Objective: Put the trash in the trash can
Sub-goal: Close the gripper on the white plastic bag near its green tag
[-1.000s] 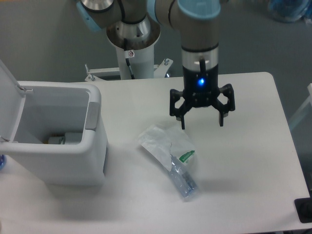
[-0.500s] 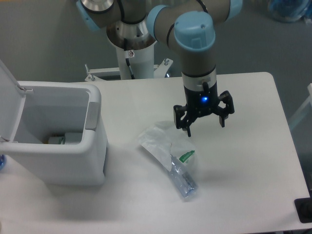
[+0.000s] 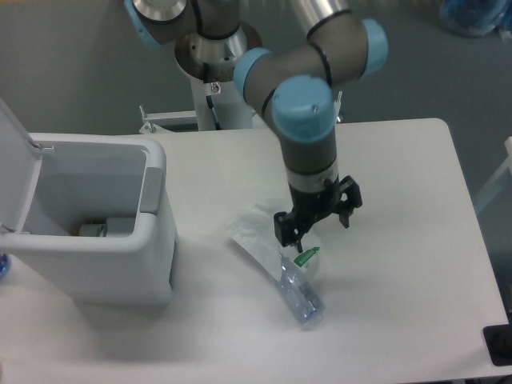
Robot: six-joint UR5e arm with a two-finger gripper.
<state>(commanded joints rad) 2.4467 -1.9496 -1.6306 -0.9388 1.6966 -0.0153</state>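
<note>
A crumpled white translucent wrapper (image 3: 260,232) with a small green print (image 3: 306,257) lies on the white table (image 3: 400,240). A clear plastic bottle (image 3: 302,298) lies partly under its lower right end. My gripper (image 3: 320,232) is open, its fingers pointing down well above the wrapper's right side, one finger (image 3: 293,234) over the wrapper. The trash can (image 3: 88,232) is a large white bin at the left with its lid (image 3: 12,136) raised and a grey patch (image 3: 150,190) by its rim. Some items lie at its bottom.
The arm's base column (image 3: 216,80) stands behind the table's far edge. A dark object (image 3: 500,344) sits at the lower right corner. The table's right edge runs close to the frame's right side.
The gripper has moved down, rotating as it went. Wrapper, bottle and bin have not moved.
</note>
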